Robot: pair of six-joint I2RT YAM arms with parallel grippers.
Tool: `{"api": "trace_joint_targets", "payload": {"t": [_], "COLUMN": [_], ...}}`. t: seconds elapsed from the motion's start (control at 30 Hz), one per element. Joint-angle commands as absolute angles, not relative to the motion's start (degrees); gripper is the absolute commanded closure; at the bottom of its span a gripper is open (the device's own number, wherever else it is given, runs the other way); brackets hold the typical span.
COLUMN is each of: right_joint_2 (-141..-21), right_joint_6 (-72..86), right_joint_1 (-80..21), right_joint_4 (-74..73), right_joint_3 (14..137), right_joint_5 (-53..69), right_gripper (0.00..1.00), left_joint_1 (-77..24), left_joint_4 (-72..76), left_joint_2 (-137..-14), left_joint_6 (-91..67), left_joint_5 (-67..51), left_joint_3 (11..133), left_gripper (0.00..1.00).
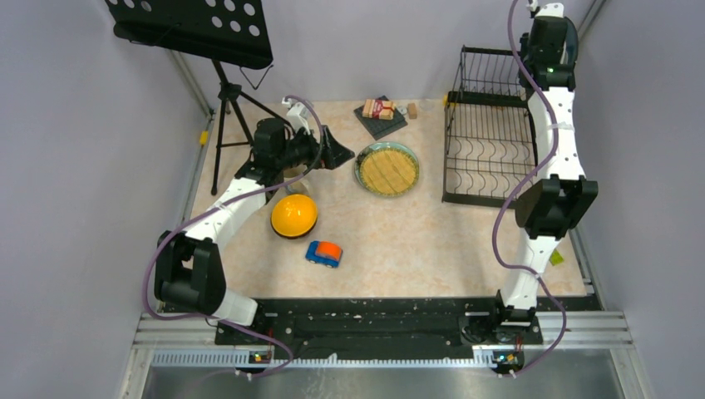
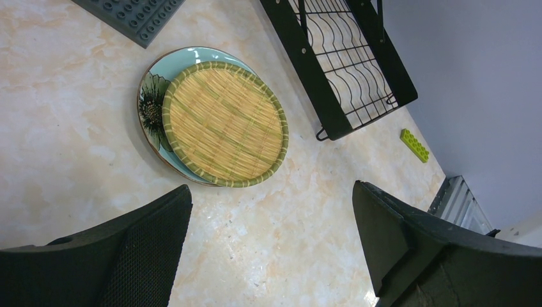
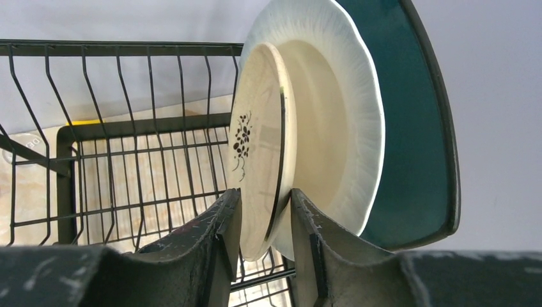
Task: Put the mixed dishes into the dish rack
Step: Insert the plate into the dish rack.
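The right tool [image 3: 265, 195] is raised at the far end of the dish rack [image 1: 490, 141], its two fingers [image 3: 217, 243] straddling the lower rim of a pale flowered plate [image 3: 255, 160] that stands on edge. The fingers sit close on either side of that rim, but whether they actually press on it cannot be told. A sliver of space shows along the right finger. Directly behind the flowered plate stand a cream plate [image 3: 345, 109] with a scalloped border and, behind that, a dark teal plate [image 3: 415, 128] – all three upright and packed together, with the rack's black wires to their left.

The left tool [image 2: 271, 192] hovers above the worktop [image 1: 416, 241] with its jaws spread wide and nothing between them. Ahead of it lies a round woven plate [image 2: 224, 125], resting flat on top of a mint-green plate [image 2: 153, 96] with a dark flower pattern; the pair lie just beside the rack's near-left corner, not touching it.

An orange bowl [image 1: 293, 214] sits upright on the worktop beside the left arm, and a small toy car [image 1: 323, 253] stands just in front of it. At the far edge a small packet [image 1: 378, 109] rests on a dark mat [image 1: 391, 125], and a black music stand [image 1: 195, 29] rises at the far left – on the worktop. A green brick [image 2: 414, 145] lies near the right edge.
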State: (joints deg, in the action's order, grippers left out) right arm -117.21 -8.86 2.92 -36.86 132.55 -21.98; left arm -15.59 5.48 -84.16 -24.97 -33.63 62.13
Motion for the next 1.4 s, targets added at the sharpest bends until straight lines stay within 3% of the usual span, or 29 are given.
{"api": "trace_joint_targets", "payload": {"t": [0.0,0.27,0.7,1.03,1.37], "right_joint_2": [-118.21,-118.84,-117.98,-115.35,-117.33], "right_joint_6": [-9.07,-9.05,-8.36,-8.91,-7.45], "right_joint_1": [3.43,3.52,3.43,3.00,0.38], "right_joint_4": [-36.62,-36.02,-34.35,-32.29,-29.75], "right_joint_3": [134.03,133.70,133.67,132.02,133.08], "right_joint_5": [-21.87,-24.59,-27.67,-31.47,-44.38], "right_gripper": [0.64,0.66,0.98,0.98,1.00], "left_joint_1": [-15.29,-15.29,-15.29,-15.29,-15.29], "left_joint_4": [6.66,6.68,6.43,6.79,5.87], "left_joint_2": [-84.53,-84.66,-85.12,-85.61,-85.82], "left_joint_6": [-25.04,-24.96,-24.71,-25.57,-25.50], "left_joint_5": [-34.70,-34.60,-34.80,-35.89,-35.93], "left_joint_3": [62.97,62.81,63.06,63.55,63.96], "left_gripper": [0.01,0.01,0.01,0.01,0.01]}}
